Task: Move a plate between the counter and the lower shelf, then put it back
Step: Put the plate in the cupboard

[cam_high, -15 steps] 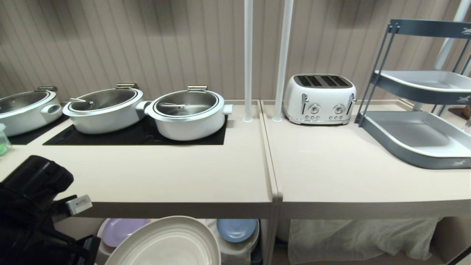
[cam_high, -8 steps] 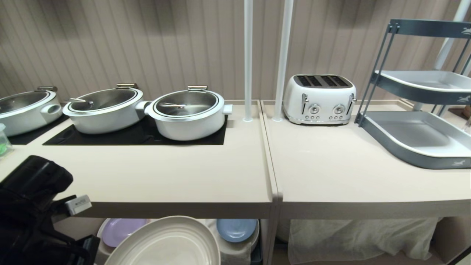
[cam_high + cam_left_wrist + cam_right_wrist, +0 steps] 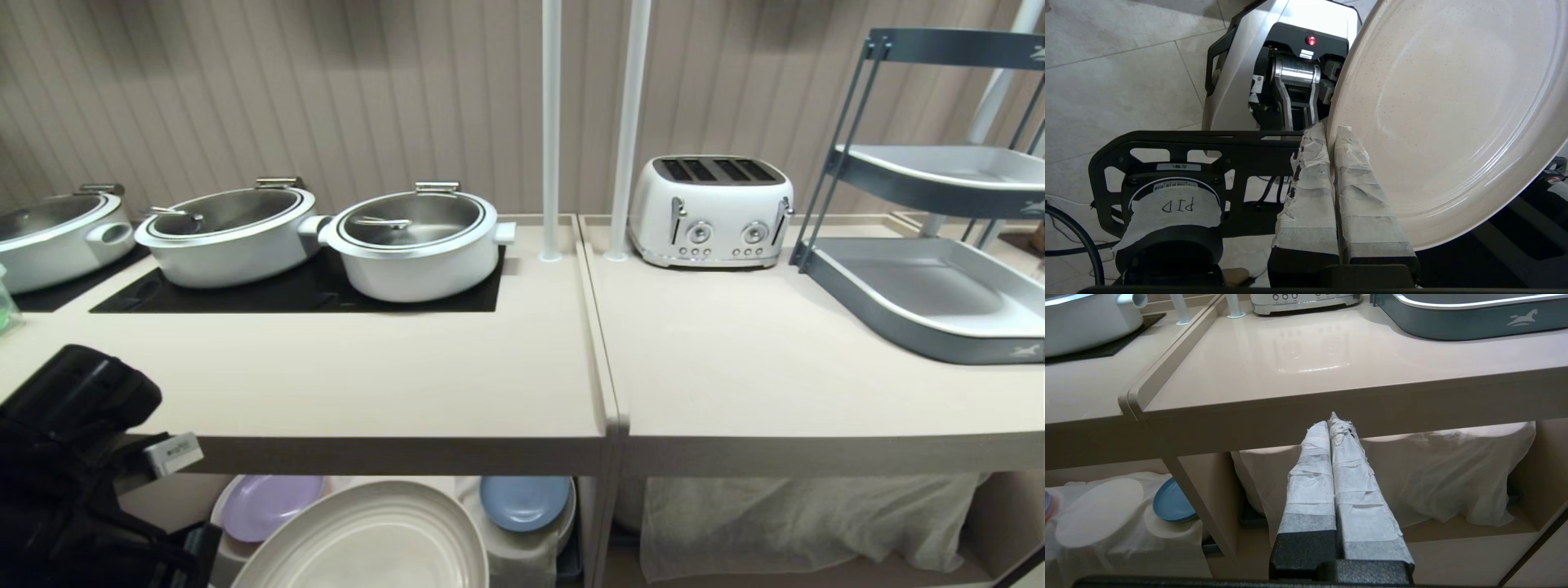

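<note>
Whole head view has shifted; arms unmoved. Your left gripper [image 3: 1331,134] pinches the plate [image 3: 1453,114] rim, below the counter [image 3: 367,384] edge; right gripper [image 3: 1331,424] pressed shut, idle.

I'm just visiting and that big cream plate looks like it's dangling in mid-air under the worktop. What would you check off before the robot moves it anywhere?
1. Grip on the plate: ok. The left gripper is shut on its rim, one taped finger on each face.
2. Plate attitude: not ok for setting down; it is tilted, not level.
3. Landing spot on the counter: ok. The stretch in front of the pots is bare.
4. Plate's height: not ok yet. It sits below the counter's front edge, in front of the lower shelf.
5. Neighbours: ok. The lilac plate and blue plate lie behind it.
6. Right gripper: ok, shut, empty, away from the plate.
</note>
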Robot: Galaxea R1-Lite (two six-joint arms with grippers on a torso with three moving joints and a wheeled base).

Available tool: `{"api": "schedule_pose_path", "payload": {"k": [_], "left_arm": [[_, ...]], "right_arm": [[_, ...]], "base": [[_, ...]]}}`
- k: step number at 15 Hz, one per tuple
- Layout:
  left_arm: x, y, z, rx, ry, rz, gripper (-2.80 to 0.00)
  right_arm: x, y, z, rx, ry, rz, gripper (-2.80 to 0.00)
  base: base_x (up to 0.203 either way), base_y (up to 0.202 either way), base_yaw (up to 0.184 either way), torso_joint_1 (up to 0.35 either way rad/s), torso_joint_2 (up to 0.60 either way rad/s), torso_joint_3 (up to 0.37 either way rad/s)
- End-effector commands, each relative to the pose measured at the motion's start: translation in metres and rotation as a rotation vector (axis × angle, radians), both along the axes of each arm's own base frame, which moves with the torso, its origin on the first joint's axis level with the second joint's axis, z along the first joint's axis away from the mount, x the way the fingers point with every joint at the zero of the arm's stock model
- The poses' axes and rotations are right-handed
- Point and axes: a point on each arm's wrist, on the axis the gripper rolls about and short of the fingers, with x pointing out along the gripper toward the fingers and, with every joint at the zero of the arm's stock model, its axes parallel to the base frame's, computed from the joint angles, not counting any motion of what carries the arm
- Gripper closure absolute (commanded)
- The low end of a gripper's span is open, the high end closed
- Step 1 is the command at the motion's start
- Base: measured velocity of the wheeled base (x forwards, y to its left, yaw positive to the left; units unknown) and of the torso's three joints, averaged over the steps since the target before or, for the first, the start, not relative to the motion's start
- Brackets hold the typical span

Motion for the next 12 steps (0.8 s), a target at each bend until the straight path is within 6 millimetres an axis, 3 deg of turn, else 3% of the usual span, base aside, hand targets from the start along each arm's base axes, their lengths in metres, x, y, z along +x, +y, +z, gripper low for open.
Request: {"api": "schedule_pose_path", "payload": {"k": [1,12], "left_arm": [[-0.0001,0.0,-0.0003,0.0,0.007,0.002,0.0],[-0.0005,0.0,-0.0003,-0.005,0.008,0.003,0.0]], "right_arm": [[0.0001,0.0,0.0001,0.0,0.001,-0.001,0.0],[0.0001,0.0,0.0001,0.0,0.001,-0.001,0.0]], "base": [[0.0,0.0,0.0,-0.145,0.32,0.162],[0.0,0.0,0.0,-0.165,0.35,0.186]]}}
